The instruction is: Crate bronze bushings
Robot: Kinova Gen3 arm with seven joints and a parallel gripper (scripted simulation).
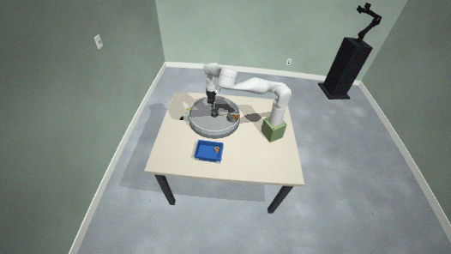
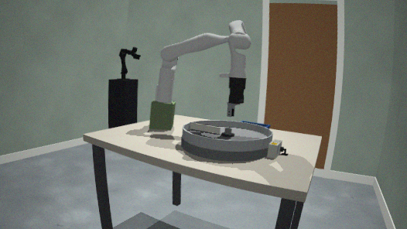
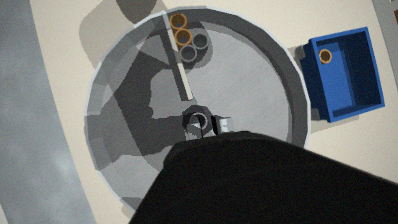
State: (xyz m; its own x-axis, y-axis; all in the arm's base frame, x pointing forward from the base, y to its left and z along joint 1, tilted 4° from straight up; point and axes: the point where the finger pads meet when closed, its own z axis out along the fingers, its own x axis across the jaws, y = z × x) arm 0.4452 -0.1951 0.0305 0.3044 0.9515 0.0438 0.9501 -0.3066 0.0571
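Two bronze bushings [image 1: 235, 116] [image 3: 183, 36] are on the turning table [image 1: 195, 122] [image 2: 226, 145] [image 3: 301, 90] beside two steel ones [image 3: 200, 41], another bronze bushing [image 1: 217, 148] [image 3: 325, 56] is in the blue crate [image 1: 197, 150] [image 2: 255, 124] [image 3: 321, 92]. End effector's [image 1: 213, 106] [image 2: 230, 115] [image 3: 208, 128] hanging above the middle (fingers partway spread, nothing visibly pinched).

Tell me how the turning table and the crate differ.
Shape: the turning table is round; the crate is rectangular.
Colour: the turning table is grey, the crate blue.
Contents: the turning table carries two bronze bushings and steel bushings; the crate holds one bronze bushing.
Shared: both have raised walls, open tops and bronze inside.
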